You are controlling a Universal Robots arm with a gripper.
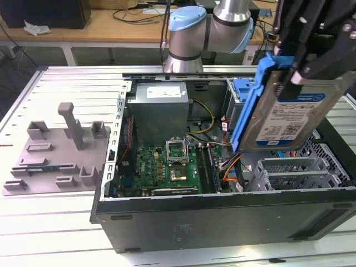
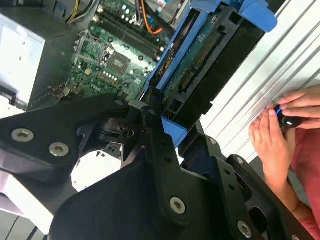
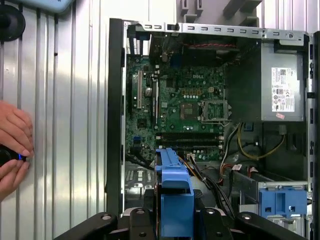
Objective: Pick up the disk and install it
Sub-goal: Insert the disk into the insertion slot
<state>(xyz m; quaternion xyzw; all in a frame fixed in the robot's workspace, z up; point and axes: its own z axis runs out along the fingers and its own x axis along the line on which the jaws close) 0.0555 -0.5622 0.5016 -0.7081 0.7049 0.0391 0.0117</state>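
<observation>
a: entry: the disk [image 1: 286, 119], blue carrier frame, held tilted in the air above the open case [image 1: 222, 222]. the gripper [image 1: 308, 64] is clenched on its upper edge, as we read it.
b: risks we log: a loose hold drops it on the motherboard [image 1: 167, 167]; a skewed approach snags the orange cables [image 1: 233, 162].

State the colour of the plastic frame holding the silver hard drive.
Bright blue; the exterior view shows the frame on the silver hard drive best.
</observation>
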